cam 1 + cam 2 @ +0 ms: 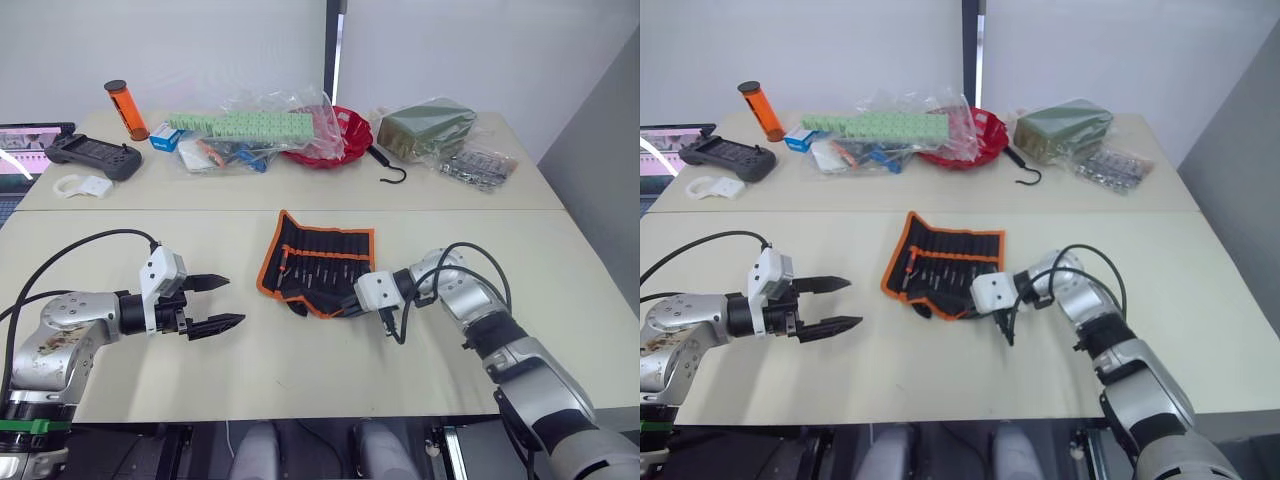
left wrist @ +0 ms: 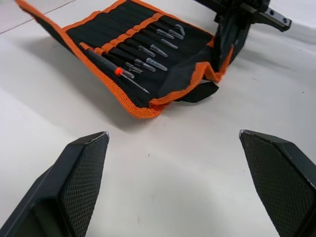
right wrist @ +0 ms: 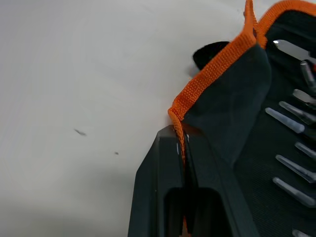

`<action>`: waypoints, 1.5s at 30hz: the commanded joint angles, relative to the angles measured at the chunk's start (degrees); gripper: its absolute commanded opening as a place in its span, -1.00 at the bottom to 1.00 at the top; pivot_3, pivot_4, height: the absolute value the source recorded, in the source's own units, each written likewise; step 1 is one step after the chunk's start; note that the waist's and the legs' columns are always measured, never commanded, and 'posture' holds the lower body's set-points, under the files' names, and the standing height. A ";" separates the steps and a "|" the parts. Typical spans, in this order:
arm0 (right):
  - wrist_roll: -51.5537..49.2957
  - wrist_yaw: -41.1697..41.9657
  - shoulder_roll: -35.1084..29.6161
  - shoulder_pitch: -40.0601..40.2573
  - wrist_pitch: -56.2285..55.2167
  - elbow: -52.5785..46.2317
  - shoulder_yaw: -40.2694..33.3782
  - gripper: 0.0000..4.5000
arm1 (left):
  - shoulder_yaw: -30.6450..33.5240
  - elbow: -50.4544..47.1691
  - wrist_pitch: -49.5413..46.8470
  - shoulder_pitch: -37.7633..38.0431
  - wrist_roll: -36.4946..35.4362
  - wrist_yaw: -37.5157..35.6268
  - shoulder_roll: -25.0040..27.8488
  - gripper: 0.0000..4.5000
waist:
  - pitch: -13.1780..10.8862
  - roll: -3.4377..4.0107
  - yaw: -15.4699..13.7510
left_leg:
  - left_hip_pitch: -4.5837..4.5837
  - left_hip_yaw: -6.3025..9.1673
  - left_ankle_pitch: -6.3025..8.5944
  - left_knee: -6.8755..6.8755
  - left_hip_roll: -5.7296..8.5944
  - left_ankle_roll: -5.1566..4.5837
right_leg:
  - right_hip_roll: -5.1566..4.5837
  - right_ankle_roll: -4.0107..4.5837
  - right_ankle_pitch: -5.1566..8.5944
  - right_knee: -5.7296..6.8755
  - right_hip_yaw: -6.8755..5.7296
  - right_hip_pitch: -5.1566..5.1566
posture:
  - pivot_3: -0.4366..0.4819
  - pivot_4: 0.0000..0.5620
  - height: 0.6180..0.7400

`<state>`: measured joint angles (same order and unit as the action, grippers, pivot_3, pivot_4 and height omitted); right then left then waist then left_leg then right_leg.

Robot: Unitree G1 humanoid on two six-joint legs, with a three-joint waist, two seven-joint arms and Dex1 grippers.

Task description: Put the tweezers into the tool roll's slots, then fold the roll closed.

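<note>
With tweezers (image 2: 148, 58) seated in the slots (image 2: 129, 48), the right gripper (image 3: 183, 148) pinches the tool roll (image 1: 318, 262)'s orange-piped near corner and should fold it slowly across, while the left gripper (image 1: 222, 303) waits open beside it.

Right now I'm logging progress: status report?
Left gripper open, clear of roll. Right gripper shut on tool roll edge. Tweezers slotted. Nothing obstructing.
</note>
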<state>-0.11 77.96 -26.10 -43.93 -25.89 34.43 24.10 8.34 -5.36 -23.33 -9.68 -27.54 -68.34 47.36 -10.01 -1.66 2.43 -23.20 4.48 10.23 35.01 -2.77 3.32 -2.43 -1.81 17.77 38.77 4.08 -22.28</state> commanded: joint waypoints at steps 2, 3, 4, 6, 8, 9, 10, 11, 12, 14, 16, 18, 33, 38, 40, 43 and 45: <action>1.99 -1.85 -1.00 -1.26 -2.07 1.32 -1.24 -0.99 | -1.14 0.93 3.75 -3.65 1.91 0.38 -0.40 1.00 | 0.00 0.00 0.03 | -0.01 0.00 0.00 -0.02 0.00 0.00 | 0.00 0.00 0.00 0.00 0.00 -0.01 | -0.05 -0.47 1.00; 2.19 -2.15 -1.28 -1.15 -2.06 1.21 -1.42 -0.99 | -1.37 2.12 4.34 -4.82 2.32 0.75 -0.75 1.00 | -0.01 0.01 -0.05 | 0.00 0.00 0.00 -0.02 0.00 0.00 | 0.00 0.00 0.00 0.00 0.00 0.00 | -0.05 -0.47 1.00; 2.03 -2.40 -1.50 -0.89 -1.76 0.62 -1.74 -0.99 | -1.64 3.01 5.19 -5.60 2.83 0.64 -0.82 1.00 | -0.01 0.01 -0.02 | 0.00 0.00 0.00 0.01 0.01 0.00 | 0.00 0.00 0.00 0.02 0.00 0.00 | -0.05 -0.47 1.00; -0.08 -2.23 -1.95 0.27 0.66 -2.92 -2.96 -0.99 | -2.32 4.26 6.56 -6.68 3.52 -0.34 -0.70 1.00 | -0.01 0.02 -0.01 | 0.01 0.00 0.00 0.04 0.01 0.00 | 0.00 0.01 -0.01 0.04 0.00 0.01 | -0.05 -0.47 1.00; -2.01 -1.56 -2.48 1.38 3.30 -6.50 -3.83 -0.99 | -3.01 5.08 7.74 -7.39 4.03 -1.39 -0.61 1.00 | -0.03 0.04 0.00 | -0.01 0.00 0.00 0.03 0.02 0.00 | 0.00 0.00 0.00 0.04 0.01 0.00 | -0.05 -0.47 1.00; -2.79 -1.06 -2.96 2.04 4.92 -8.53 -4.21 -0.87 | -3.43 5.09 7.94 -7.72 4.01 -1.99 -0.55 1.00 | -0.03 0.05 -0.01 | -0.02 0.00 0.00 0.02 0.02 0.00 | -0.01 0.00 0.00 0.04 0.01 0.00 | -0.05 -0.47 1.00; -3.13 -0.77 -3.30 2.48 6.10 -9.90 -4.44 -0.73 | -3.72 5.15 8.05 -8.00 4.01 -2.39 -0.53 1.00 | -0.03 0.05 0.01 | -0.05 0.01 0.00 0.01 0.01 0.00 | 0.00 0.00 0.00 0.03 0.01 -0.01 | -0.05 -0.47 1.00; -3.75 -0.44 -3.82 3.03 7.54 -11.66 -4.74 -0.61 | -4.15 5.04 8.22 -8.21 4.05 -3.01 -0.39 1.00 | -0.03 0.05 0.01 | -0.04 0.02 0.00 0.01 0.02 0.00 | 0.00 0.00 0.00 0.04 0.01 -0.01 | -0.05 -0.47 1.00; -4.21 -0.18 -4.36 3.45 8.72 -13.21 -5.05 -0.46 | -4.58 5.08 8.83 -8.42 4.36 -3.59 -0.21 1.00 | -0.04 0.05 0.01 | -0.05 0.02 0.00 0.00 0.01 0.00 | 0.00 0.00 0.00 0.04 0.00 -0.02 | -0.05 -0.47 1.00; -5.33 -0.01 -5.93 4.35 11.32 -16.68 -6.13 -0.14 | -5.22 5.26 10.22 -9.23 5.06 -4.04 -0.26 1.00 | -0.04 0.06 0.00 | -0.05 0.02 0.00 0.01 0.02 0.00 | 0.00 0.00 0.00 0.03 0.00 -0.02 | -0.05 -0.47 1.00; -6.61 -0.08 -7.31 5.43 14.03 -20.00 -7.22 0.16 | -5.72 5.06 10.90 -10.22 5.36 -4.69 -0.28 1.00 | -0.06 0.08 -0.17 | -0.07 0.02 0.00 0.03 0.02 0.00 | 0.00 0.00 0.00 0.03 0.00 -0.02 | -0.05 -0.47 1.00; -7.57 -0.90 -8.47 6.96 16.08 -23.14 -8.43 0.46 | -6.08 4.13 10.67 -11.41 5.05 -5.13 -0.34 1.00 | -0.07 0.07 -0.20 | -0.06 0.01 0.00 0.06 0.02 0.00 | 0.00 -0.01 0.00 0.03 0.00 -0.01 | -0.05 -0.47 1.00; -6.50 -12.51 -7.51 16.40 24.09 -28.41 -12.03 0.90 | -18.56 2.84 18.82 -16.47 17.86 0.30 -6.82 0.88 | -0.08 0.07 0.16 | -0.08 0.00 0.00 0.10 0.05 -0.01 | 0.01 -0.02 0.01 0.03 0.06 0.00 | -0.05 -0.47 1.00; -5.49 -14.11 -6.23 16.49 23.61 -26.90 -11.26 0.91 | -19.52 7.96 22.36 -17.72 19.84 0.12 -7.65 0.18 | -0.08 0.07 0.03 | -0.08 0.01 0.00 0.10 0.05 -0.01 | 0.01 -0.02 0.01 0.03 0.05 0.00 | -0.05 -0.47 1.00; -5.34 -14.31 -5.64 16.67 23.22 -26.57 -11.06 0.91 | -19.35 9.24 23.10 -18.22 19.97 -0.11 -7.64 -0.12 | -0.08 0.07 -0.04 | -0.10 0.00 0.00 0.13 0.06 -0.01 | 0.00 -0.02 0.01 0.02 0.05 0.00 | -0.05 -0.47 1.00; -5.61 -14.90 -4.90 16.64 23.18 -26.24 -11.32 0.39 | -19.18 10.88 24.17 -18.60 20.09 -0.41 -7.40 -0.56 | -0.08 0.07 -0.07 | -0.10 0.01 0.00 0.13 0.06 -0.01 | 0.00 -0.02 0.01 0.03 0.05 0.00 | -0.05 -0.47 1.00; -5.77 -14.89 -4.71 16.62 23.22 -26.02 -11.53 0.11 | -18.56 12.09 24.79 -18.55 19.45 -0.55 -7.48 -0.85 | -0.08 0.07 -0.05 | -0.10 0.01 0.00 0.13 0.06 -0.01 | 0.00 -0.02 0.01 0.03 0.05 0.00 | -0.05 -0.47 1.00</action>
<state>-5.25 63.44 -30.80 -27.33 -1.89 9.09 13.27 -11.43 6.51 0.09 -27.11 -7.68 -68.61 39.75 -10.09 -1.58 2.37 -23.30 4.49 10.23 35.14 -2.71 3.31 -2.43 -1.83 17.78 38.80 4.13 -22.28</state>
